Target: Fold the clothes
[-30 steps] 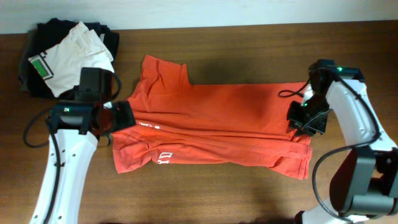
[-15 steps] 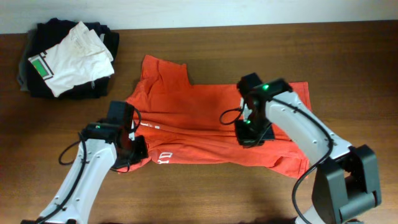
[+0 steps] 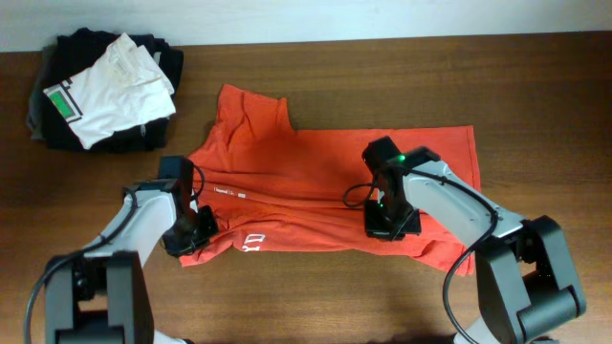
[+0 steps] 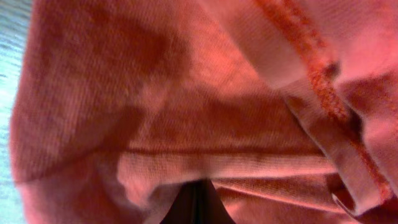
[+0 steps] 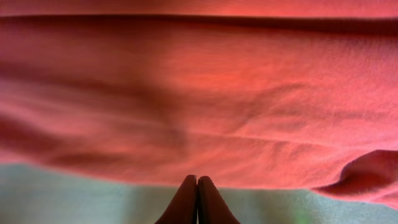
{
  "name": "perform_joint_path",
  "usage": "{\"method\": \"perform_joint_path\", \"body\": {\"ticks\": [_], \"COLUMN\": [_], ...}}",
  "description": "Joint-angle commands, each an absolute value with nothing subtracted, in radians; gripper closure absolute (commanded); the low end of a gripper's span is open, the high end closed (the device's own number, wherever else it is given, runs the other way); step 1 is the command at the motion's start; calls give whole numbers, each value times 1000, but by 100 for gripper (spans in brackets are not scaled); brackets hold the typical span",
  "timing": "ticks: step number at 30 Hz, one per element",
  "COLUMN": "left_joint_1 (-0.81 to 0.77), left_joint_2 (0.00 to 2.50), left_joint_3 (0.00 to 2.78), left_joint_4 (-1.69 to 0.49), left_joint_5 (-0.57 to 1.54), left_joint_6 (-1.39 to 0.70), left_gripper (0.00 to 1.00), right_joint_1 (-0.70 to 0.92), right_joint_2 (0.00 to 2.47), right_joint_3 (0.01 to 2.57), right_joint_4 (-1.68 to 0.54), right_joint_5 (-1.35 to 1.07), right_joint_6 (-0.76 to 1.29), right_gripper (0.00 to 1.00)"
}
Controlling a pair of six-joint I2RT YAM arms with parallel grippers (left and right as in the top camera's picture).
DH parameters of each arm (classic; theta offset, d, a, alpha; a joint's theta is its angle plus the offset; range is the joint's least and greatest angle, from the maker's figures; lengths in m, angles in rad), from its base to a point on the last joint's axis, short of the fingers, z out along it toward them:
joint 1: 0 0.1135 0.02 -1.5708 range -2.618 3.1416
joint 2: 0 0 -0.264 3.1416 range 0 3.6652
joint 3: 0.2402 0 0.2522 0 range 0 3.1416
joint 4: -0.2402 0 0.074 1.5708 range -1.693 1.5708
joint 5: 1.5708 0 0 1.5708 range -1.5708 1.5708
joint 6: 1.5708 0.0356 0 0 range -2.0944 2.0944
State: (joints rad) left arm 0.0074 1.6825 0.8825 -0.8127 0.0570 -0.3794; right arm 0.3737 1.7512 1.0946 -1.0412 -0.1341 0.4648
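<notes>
- The red-orange short-sleeved cotton T-shirt [image 3: 316,182] lies spread across the middle of the brown wooden table [image 3: 535,86], with its collar end to the left and one sleeve pointing far.
- The left gripper [image 3: 187,235] sits on the near-left corner, its jaws pressed together with gathered folds of fabric pinched at the tips [image 4: 198,202].
- The right gripper [image 3: 390,222] rests on the near-middle cloth, jaws pressed together [image 5: 197,199] at a cloth edge. Whether fabric is caught cannot be told.
- Bare wood lies open far and right of the T-shirt.
- A white garment with a green patch [image 3: 110,81] on black folded garments [image 3: 81,43] sits far left, apart from the sleeve.
- The white block lettering [image 3: 253,239] is partly folded under.
</notes>
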Motion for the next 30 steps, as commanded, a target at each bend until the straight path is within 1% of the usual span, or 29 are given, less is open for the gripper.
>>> {"method": "perform_joint_path", "body": {"ticks": [1, 4, 7, 10, 14, 18, 24, 26, 27, 29, 30], "left_joint_1": [42, 81, 152, 231, 329, 369, 369, 369, 369, 369, 369], "left_joint_2": [1770, 1784, 1784, 1780, 1751, 1685, 1465, 1412, 1375, 1327, 1316], "left_joint_3": [874, 874, 874, 874, 874, 874, 874, 874, 874, 874, 874], "left_joint_4": [-785, -796, -833, -893, -921, -962, -1024, -1036, -1043, -1053, -1052], "left_joint_5": [64, 63, 53, -4, -26, -27, -22, -22, -22, -8, 17], "left_joint_6": [-389, -395, -406, -451, -459, -455, -455, -455, -455, -450, -427], "left_gripper": [99, 99, 99, 99, 99, 99, 99, 96, 92, 83, 76], "right_joint_1": [360, 336, 302, 276, 272, 271, 271, 269, 260, 226, 206], "right_joint_2": [1757, 1757, 1757, 1757, 1757, 1757, 1757, 1757, 1755, 1753, 1753], "right_joint_3": [1028, 1024, 1024, 1024, 1024, 1024, 1025, 1027, 1027, 1027, 1027], "right_joint_4": [-1014, -1014, -1028, -1039, -1040, -1040, -1071, -1091, -1105, -1116, -1118], "right_joint_5": [-89, -89, -89, -88, -88, -88, -89, -88, -89, -75, -65], "right_joint_6": [514, 514, 514, 509, 510, 510, 501, 476, 476, 476, 476], "right_gripper": [94, 93, 92, 92, 93, 93, 96, 96, 96, 96, 96]}}
